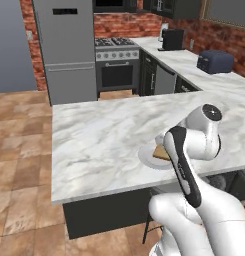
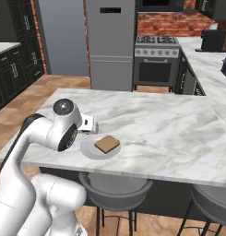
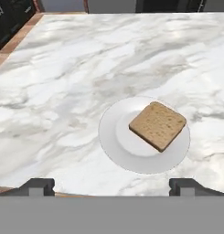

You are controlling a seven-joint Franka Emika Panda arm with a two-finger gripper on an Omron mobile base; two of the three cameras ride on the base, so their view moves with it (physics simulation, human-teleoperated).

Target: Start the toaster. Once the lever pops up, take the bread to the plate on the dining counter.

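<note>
At the near edge of the dining counter (image 3: 63,68), the gripper (image 3: 111,187) is hovering with fingers spread wide, holding nothing. Just beyond the fingertips (image 3: 38,185), the bread (image 3: 157,124) is lying flat on the plate (image 3: 113,137), shifted toward one side of it and apart from the fingers. Far back on the rear counter (image 1: 186,65), the toaster (image 1: 215,61) is sitting against a brick wall (image 1: 124,25).

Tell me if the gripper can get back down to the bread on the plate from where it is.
Probably yes: the gripper is open and held back from the bread, which lies uncovered on the plate, with bare dining counter around it.
</note>
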